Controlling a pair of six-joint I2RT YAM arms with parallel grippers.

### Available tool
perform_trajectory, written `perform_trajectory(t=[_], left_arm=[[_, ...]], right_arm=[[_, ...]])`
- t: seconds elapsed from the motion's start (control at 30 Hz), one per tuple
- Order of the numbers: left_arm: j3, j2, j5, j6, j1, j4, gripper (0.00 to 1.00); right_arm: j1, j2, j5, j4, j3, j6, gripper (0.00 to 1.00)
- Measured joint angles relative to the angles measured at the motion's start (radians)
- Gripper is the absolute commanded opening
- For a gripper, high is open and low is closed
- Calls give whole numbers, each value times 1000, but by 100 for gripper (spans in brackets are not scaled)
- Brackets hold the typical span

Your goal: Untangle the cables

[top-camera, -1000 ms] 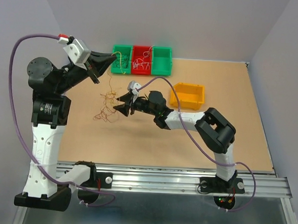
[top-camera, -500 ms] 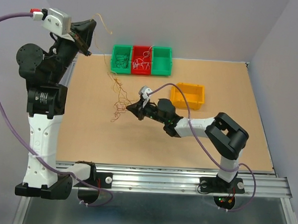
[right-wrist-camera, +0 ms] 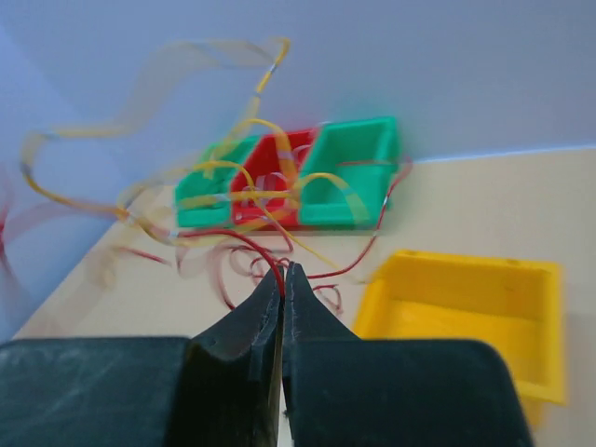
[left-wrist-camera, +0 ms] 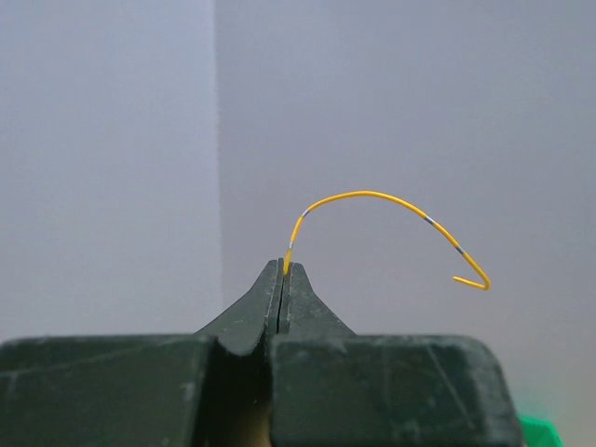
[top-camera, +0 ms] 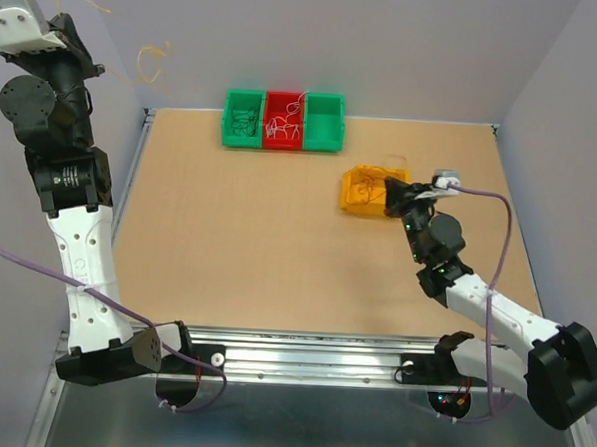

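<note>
We see the cables split in two lots. One is a single yellow-orange wire (left-wrist-camera: 372,195), hair-thin with small grey bands, arcing up and right into a hooked end. The left gripper (left-wrist-camera: 282,270) is clenched on its lower end, fingers pressed flat together. From the top view that wire is only a faint curl in the air against the wall, high at the far left, off the counter (top-camera: 278,232).

The other lot is a bundle (right-wrist-camera: 270,200) of red and yellow-orange curly strands. It hangs from the right gripper (right-wrist-camera: 282,275), which is clamped on a red strand (right-wrist-camera: 244,239) over the yellow bin (right-wrist-camera: 466,307).

The bundle is motion-blurred, so we cannot count strands or tell if they are knotted. The row of green and red bins (top-camera: 323,140) at the far edge holds more thin wires, too small to sort by colour. The gripper bodies block the bottom of both wrist views.
</note>
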Motion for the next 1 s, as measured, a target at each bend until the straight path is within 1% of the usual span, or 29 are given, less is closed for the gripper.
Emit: perform_trajectory(t=[0.1,0.17,0.27,0.33,0.43,0.6,0.7,0.77,0.9,1.0], left_arm=[[-13,11,-2,-39,61,37,0],[-34,17,7,-66,98,58,0],[-129,11,52,-103,129,122,0],[-219,-2,136,-124,134,166,0],[-307,-7,237,-137,130,195,0],[-391,-19,388,-150,123,228,0],[-454,-43,446,-154,109,273,0],[-506,-61,472,-155,88,306,0],[-671,-98,507,-157,9,379,0],[-788,-114,509,-153,-65,419,0]], right_arm=[[-142,-96,39,-84,-73,59,1],[-198,-138,50,-129,-103,88,0],[-232,-204,46,-182,-137,111,1],[-232,-241,15,-200,-145,113,1],[-232,-294,-79,-206,-147,112,1],[-232,-349,-264,-246,-146,97,0],[-232,-354,-424,-321,-137,86,1],[-232,-354,-495,-351,-134,85,1],[-230,-360,-675,-377,-133,85,1],[-216,-329,-774,-377,-126,73,11]])
